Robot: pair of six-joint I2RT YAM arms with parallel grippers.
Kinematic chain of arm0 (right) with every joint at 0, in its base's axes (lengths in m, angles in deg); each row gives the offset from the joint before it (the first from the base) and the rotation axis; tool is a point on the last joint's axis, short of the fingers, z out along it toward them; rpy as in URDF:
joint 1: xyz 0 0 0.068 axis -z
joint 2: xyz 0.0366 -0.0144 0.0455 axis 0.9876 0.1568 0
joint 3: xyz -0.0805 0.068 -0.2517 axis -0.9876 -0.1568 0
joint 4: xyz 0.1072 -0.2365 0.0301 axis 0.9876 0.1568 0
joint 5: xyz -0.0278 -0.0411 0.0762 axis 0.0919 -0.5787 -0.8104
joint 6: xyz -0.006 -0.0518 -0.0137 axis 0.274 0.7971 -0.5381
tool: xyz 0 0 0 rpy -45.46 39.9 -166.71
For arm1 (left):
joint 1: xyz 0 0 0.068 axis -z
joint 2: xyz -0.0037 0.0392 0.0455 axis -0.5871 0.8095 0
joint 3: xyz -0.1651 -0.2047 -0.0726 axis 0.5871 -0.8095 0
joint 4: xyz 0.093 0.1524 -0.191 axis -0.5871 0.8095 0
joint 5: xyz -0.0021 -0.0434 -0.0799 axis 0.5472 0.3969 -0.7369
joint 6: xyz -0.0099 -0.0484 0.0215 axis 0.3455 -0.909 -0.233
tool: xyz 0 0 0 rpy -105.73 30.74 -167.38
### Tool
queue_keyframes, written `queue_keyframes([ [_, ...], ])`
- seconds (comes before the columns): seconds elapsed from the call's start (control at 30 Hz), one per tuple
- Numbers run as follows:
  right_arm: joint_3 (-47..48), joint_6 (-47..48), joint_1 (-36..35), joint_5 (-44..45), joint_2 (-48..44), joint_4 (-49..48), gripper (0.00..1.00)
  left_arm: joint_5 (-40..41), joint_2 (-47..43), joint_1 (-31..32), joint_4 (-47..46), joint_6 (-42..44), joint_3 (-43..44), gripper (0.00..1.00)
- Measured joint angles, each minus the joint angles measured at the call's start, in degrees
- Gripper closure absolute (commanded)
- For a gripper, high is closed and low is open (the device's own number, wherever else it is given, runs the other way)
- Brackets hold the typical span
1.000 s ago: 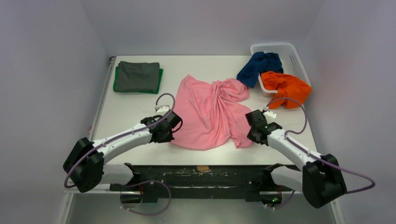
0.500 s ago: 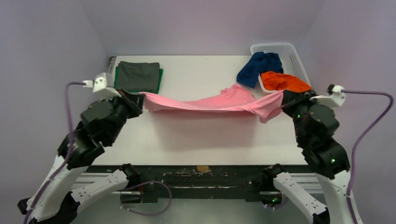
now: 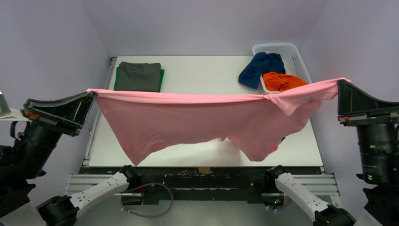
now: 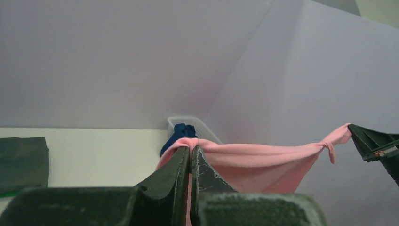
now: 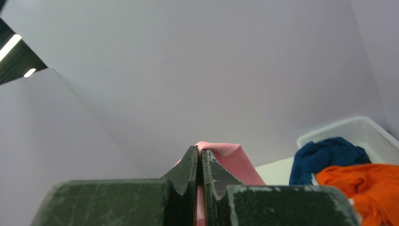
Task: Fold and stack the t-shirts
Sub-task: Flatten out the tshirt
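Observation:
The pink t-shirt (image 3: 197, 122) hangs stretched high above the table between both grippers, its body drooping toward the front edge. My left gripper (image 3: 92, 95) is shut on its left corner, which shows pinched in the left wrist view (image 4: 190, 148). My right gripper (image 3: 339, 83) is shut on its right corner, seen in the right wrist view (image 5: 201, 151). The dark grey t-shirt (image 3: 138, 76) lies folded on the green t-shirt (image 3: 162, 80) at the back left. The navy blue t-shirt (image 3: 260, 67) and the orange t-shirt (image 3: 281, 81) lie crumpled in the basket.
The white mesh basket (image 3: 294, 54) stands at the back right corner of the white table (image 3: 202, 70). Grey walls close in on the left, right and back.
Both grippers have risen and spread far apart with the pink shirt. It was crumpled on the table, then lifted, and now hangs stretched out wide.

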Motion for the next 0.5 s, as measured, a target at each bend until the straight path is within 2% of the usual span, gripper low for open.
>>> queue_keyframes([
  [0.17,10.1,2.3,0.0,-4.2,3.7,0.5,1.0,-2.4,0.9,0.0,2.7,2.4,7.5,1.0],
  [0.3,11.4,3.7,0.0,-4.2,6.7,0.1,1.0,-1.0,1.1,0.0,2.7,3.8,7.2,1.0],
  [0.43,8.4,5.2,0.0,-2.3,11.0,-1.7,1.0,6.4,2.2,0.0,2.1,5.2,2.3,1.0],
  [0.5,3.5,6.1,0.0,1.0,13.1,-4.3,1.0,12.0,3.9,0.0,1.0,6.1,-0.9,1.0],
])
